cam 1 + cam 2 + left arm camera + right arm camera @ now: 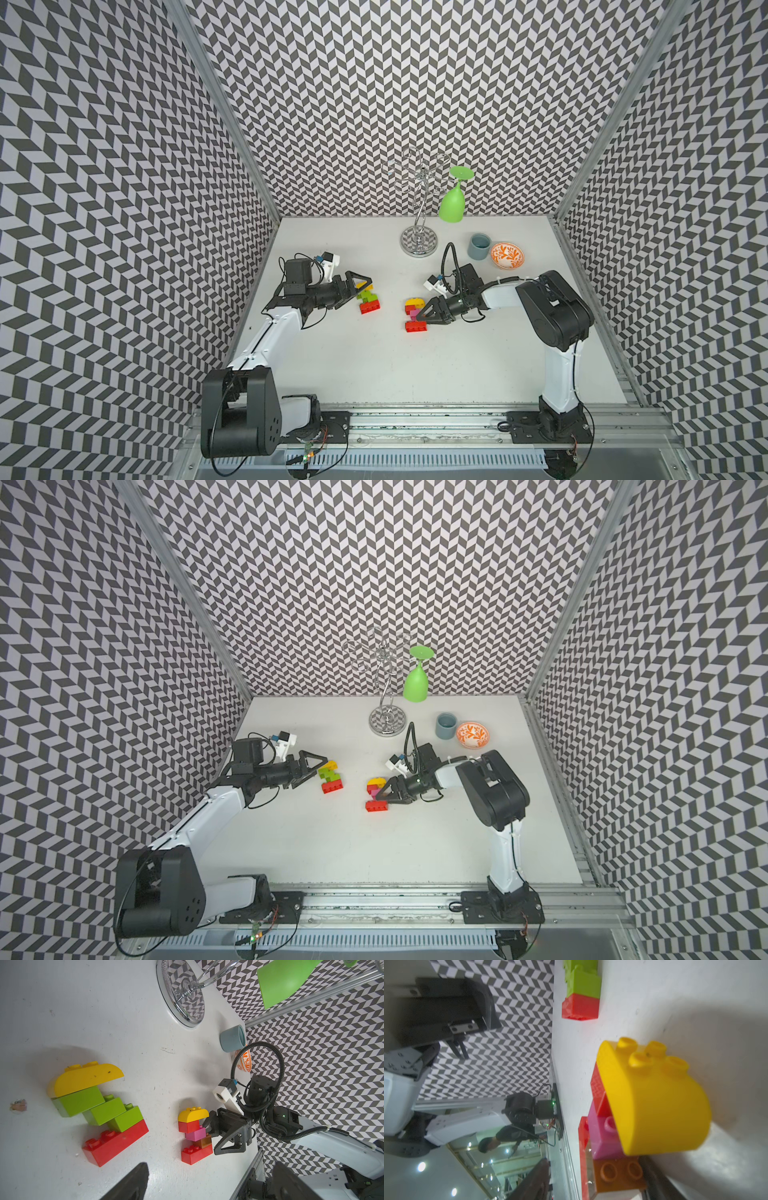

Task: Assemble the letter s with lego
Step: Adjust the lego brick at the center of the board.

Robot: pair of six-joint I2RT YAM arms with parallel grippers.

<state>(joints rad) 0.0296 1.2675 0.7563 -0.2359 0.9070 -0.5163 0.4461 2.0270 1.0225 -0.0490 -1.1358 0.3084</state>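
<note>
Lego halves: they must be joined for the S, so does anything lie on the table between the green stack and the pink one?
Nothing visible does. Only bare table lies between the green stack and the pink stack; the cup, bowl and rack stand farther back.

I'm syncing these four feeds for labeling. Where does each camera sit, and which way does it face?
Both top views: high above the front rail, looking down toward the back wall; left arm, right arm, left gripper and right gripper show.
Left wrist: on the left arm, facing across the table past the green stack to the mixed stack; its fingertips show.
Right wrist: on the right arm, close on the mixed stack; its fingers show.
Shared: both wrist views show both stacks.
</note>
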